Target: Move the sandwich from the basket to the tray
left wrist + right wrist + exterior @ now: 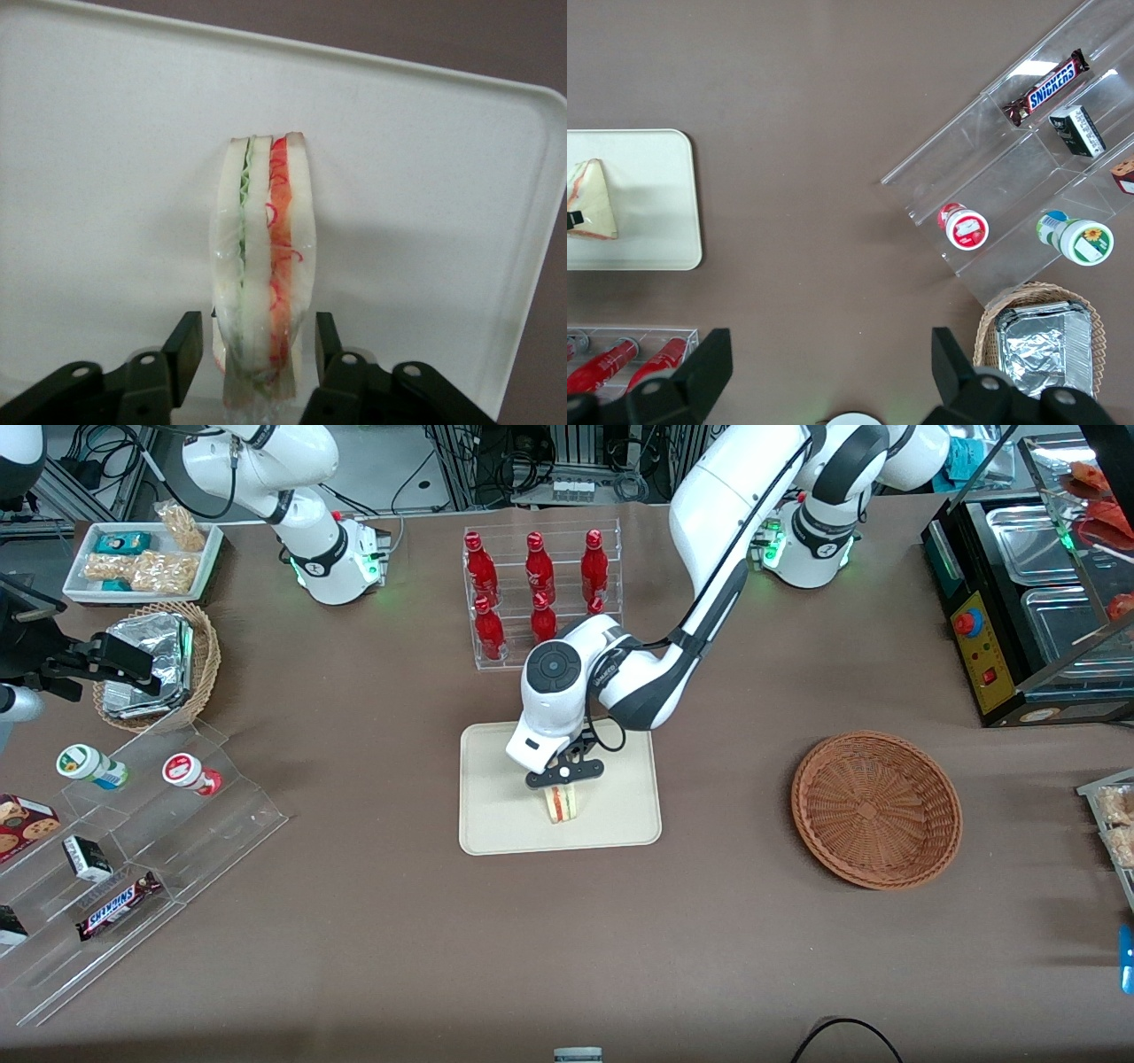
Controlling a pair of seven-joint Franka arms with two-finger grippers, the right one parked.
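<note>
The working arm reaches from its base out over the middle of the brown tabletop (354,957), its white forearm angling down and its wrist bent so that the pincer (562,783) points straight down over the tray (496,824). The pincer's black fingers (184,352) stand on either side of the sandwich (561,803), close by its bread faces at one end; a thin gap shows on each side in the wrist view, so they look slightly apart rather than pressed in, though whether they touch the clear wrap cannot be told.

The sandwich stands on edge on the tray, near the tray's middle. It is a triangular wedge of smooth white bread slices with a frilly green layer and a streaky red layer between them, under a glossy clear wrap that crinkles at the end by the fingers.

The tray is a flat cream-beige rectangle with rounded corners, a low raised rim and a matte surface. The basket (876,810) sits well apart from it toward the working arm's end of the tabletop: a wide, shallow round bowl of reddish-brown wicker woven in concentric rings. A clear rack of red bottles (536,593) stands farther from the front camera than the tray.
</note>
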